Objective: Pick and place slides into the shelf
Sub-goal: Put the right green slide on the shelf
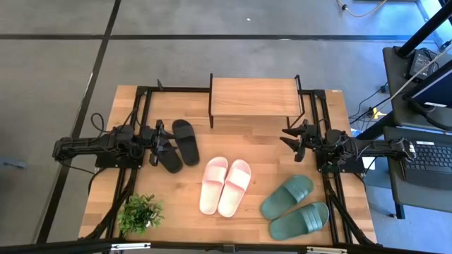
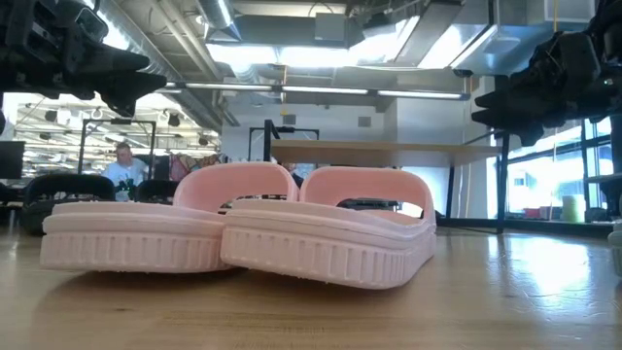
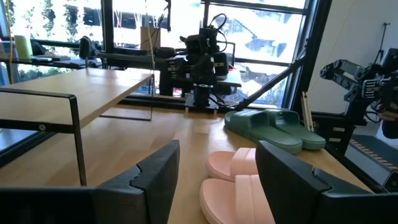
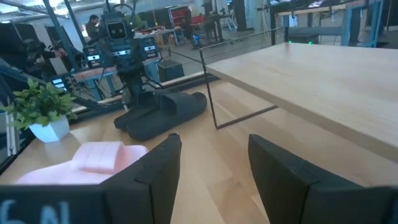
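Observation:
The pink slides lie side by side on their soles at the table's middle and fill the low view. The green slides lie near the right front corner. The black slides lie at the left, one partly under the left arm. The shelf stands on its black legs at the far middle. My left gripper hovers open above the black pair, touching nothing. My right gripper is open above bare table right of the shelf's front.
A small potted plant stands at the table's near left corner. Black frame rails run along both table sides. Bare wood lies between the shelf front and the pink slides. A desk with a keyboard stands off the right edge.

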Controlling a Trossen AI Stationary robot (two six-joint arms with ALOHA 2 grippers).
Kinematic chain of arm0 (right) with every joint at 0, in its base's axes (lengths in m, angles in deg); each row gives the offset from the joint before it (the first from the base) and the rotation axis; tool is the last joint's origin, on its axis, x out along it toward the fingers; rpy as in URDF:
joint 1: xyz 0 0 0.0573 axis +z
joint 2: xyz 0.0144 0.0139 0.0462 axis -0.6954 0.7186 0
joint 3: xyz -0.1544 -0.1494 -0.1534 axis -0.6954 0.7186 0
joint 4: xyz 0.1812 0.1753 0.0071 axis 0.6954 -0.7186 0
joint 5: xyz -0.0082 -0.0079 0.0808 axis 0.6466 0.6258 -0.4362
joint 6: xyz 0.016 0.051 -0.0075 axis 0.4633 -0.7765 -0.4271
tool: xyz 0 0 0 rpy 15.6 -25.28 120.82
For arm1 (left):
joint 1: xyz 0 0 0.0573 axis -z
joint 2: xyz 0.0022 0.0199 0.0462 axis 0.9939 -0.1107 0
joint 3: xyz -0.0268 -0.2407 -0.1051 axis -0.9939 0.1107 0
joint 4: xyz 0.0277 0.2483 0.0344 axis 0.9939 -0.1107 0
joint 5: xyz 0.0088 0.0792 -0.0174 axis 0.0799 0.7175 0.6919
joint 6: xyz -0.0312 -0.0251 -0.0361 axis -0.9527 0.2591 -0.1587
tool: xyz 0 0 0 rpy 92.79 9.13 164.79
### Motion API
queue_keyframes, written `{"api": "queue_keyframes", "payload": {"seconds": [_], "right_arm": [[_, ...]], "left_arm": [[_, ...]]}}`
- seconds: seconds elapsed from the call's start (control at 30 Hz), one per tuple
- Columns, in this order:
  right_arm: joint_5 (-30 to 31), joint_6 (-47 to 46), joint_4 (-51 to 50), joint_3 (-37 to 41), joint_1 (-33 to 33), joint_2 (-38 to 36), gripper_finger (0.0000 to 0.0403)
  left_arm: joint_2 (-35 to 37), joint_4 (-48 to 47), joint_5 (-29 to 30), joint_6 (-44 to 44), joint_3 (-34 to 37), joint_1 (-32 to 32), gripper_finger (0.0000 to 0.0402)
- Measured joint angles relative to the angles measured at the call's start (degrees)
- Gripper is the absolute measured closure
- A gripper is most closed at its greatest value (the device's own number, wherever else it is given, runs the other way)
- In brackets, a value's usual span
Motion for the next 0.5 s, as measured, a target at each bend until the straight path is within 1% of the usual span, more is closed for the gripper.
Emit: {"api": "queue_keyframes", "payload": {"seconds": [0.1, 0.2, 0.5], "right_arm": [[0.0, -0.2, 0.7, 0.0, 0.0, 0.0, 0.0215], [0.0, -2.8, 0.9, 0.0, 0.0, 0.0, 0.0215], [0.1, -1.0, 0.9, -1.2, 0.0, 0.2, 0.0215]], "left_arm": [[0.0, 0.0, 0.0, 0.0, 0.0, 0.0, 0.0198], [0.0, 0.0, 0.0, 0.0, 0.0, 0.0, 0.0198], [0.0, 0.0, 0.0, 0.3, 0.0, 0.0, 0.0198]]}}
